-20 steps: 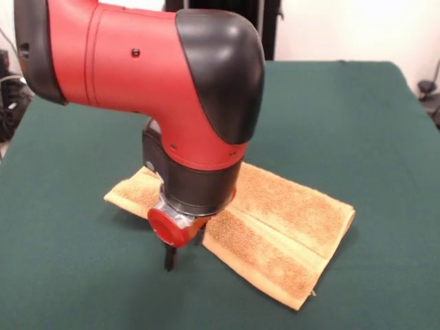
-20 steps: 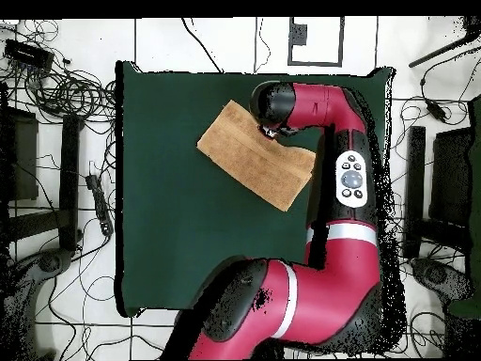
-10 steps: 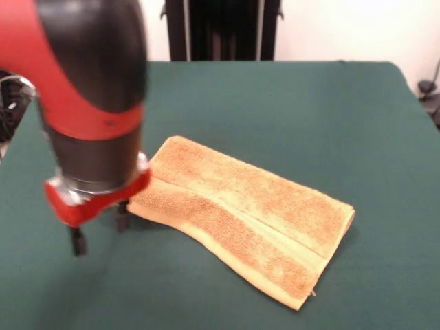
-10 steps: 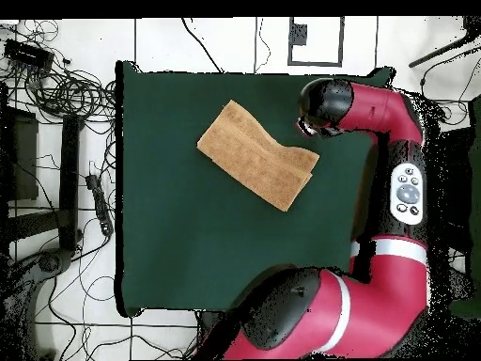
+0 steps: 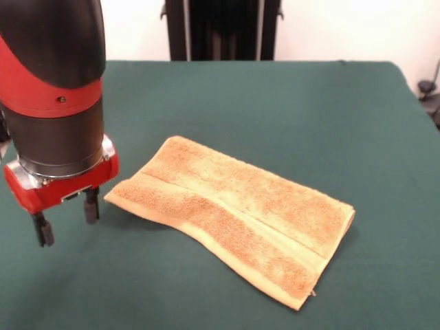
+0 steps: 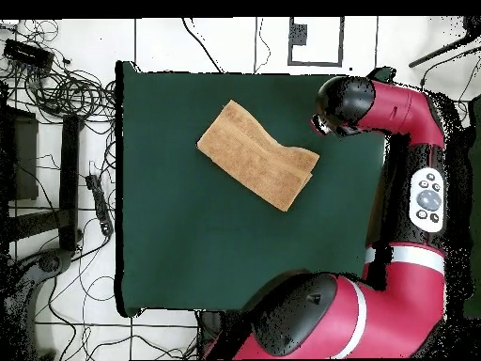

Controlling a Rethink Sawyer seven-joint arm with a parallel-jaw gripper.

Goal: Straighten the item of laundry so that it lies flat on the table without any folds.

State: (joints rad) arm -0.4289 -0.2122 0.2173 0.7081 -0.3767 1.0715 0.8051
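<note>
A: Gripper [image 5: 65, 216]?
B: Fingers spread, holding nothing, hanging just off the towel [image 5: 234, 213] corner above the table [image 5: 330, 117].
A: And the towel?
B: Mid-table, doubled over along its length, likely waiting to be opened out.

No text, brand, number or sign can be read in either view. The towel [image 5: 234, 214] shows no legible label, the green table [image 5: 330, 117] is plain, and the button panel [image 6: 428, 199] on the robot arm [image 6: 404, 113] carries marks too small to make out.
</note>
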